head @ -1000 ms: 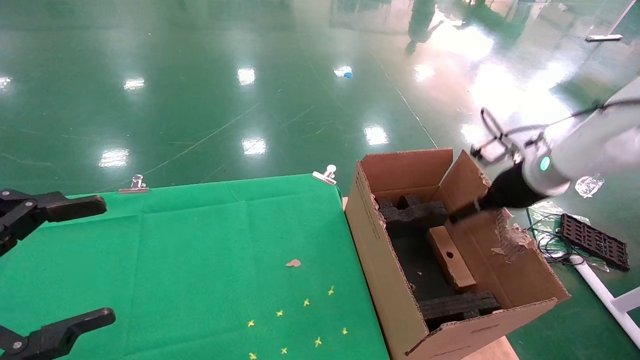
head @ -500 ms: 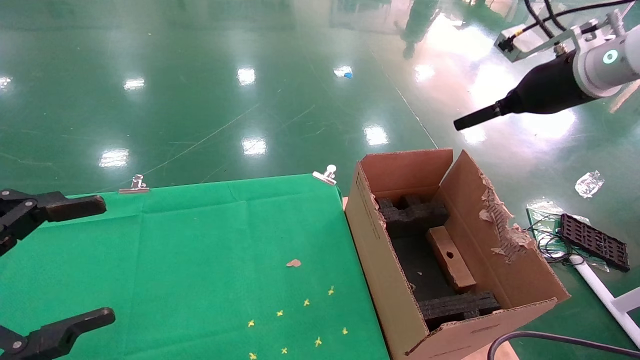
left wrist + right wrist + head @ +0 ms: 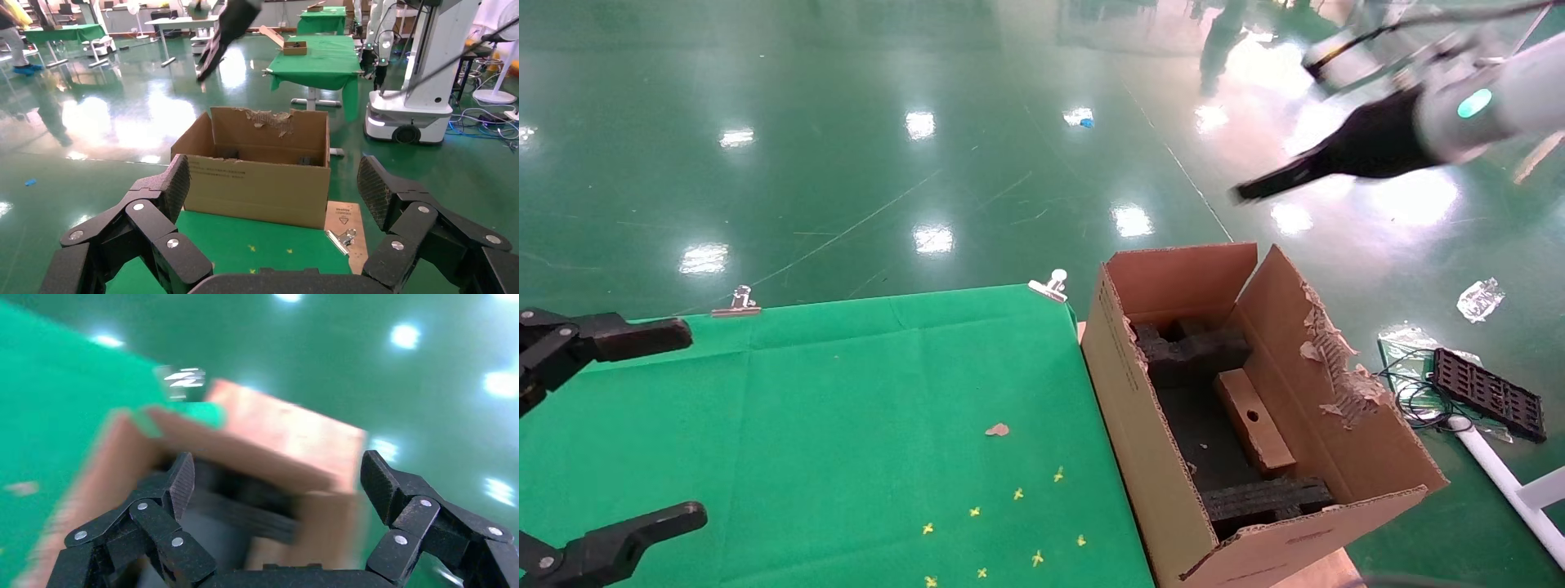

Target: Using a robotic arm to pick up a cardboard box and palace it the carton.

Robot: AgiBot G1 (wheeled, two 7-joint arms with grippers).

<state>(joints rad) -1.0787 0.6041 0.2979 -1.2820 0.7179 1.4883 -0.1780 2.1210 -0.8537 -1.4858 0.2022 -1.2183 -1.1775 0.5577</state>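
Note:
The slim cardboard box (image 3: 1254, 420) with its round hole lies inside the carton (image 3: 1148, 457), between black foam inserts (image 3: 1193, 351). The carton stands on the table's right end, its right flap torn ragged. My right gripper (image 3: 1246, 190), on the white arm with the green ring light (image 3: 1471, 102), hangs high above and behind the carton. In the right wrist view it (image 3: 276, 465) is open and empty, with the blurred carton (image 3: 287, 435) beyond. My left gripper (image 3: 692, 425) is open and empty over the table's left edge. It (image 3: 272, 168) faces the carton (image 3: 257, 184).
The table has a green cloth (image 3: 846, 392) held by metal clips (image 3: 1050, 286). Yellow cross marks and a small brown scrap (image 3: 997, 429) lie on it. On the floor to the right are a black tray (image 3: 1487, 392), cables and a white frame leg (image 3: 1508, 482).
My right gripper rose from the carton's right flap to high above it, then swung a little left. The cardboard box stays in the carton. The left arm has not moved.

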